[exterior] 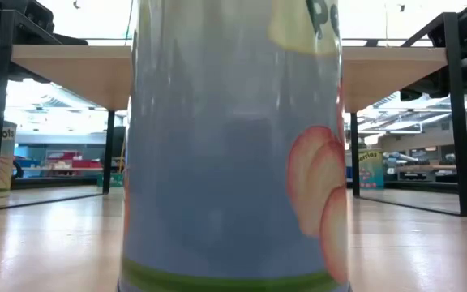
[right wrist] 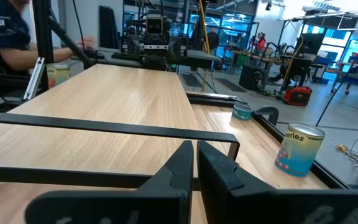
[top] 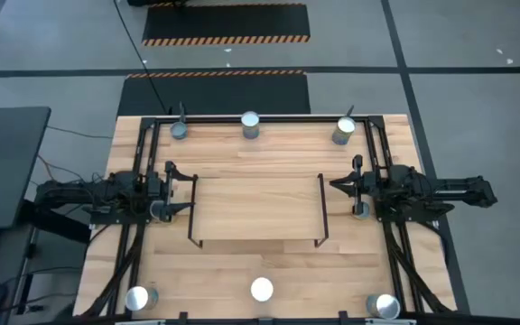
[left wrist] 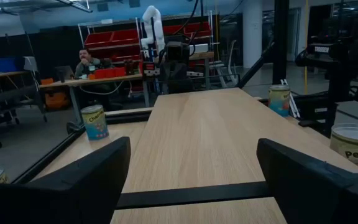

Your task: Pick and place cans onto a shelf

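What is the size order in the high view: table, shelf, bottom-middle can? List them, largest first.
1. table, clearly the largest
2. shelf, covering only its middle
3. can, by far the smallest

Grey floor (top: pixel 477 81), striped black mats (top: pixel 226 23); possibly red shelving (left wrist: pixel 114 40) behind

Even overhead light; glare on can tops (top: pixel 261 289); low view's nearest can (exterior: pixel 233 146) blurred.

Light matt wood shelf (top: pixel 255 208), shiny metal can tops (top: pixel 261 289), glossy printed labels
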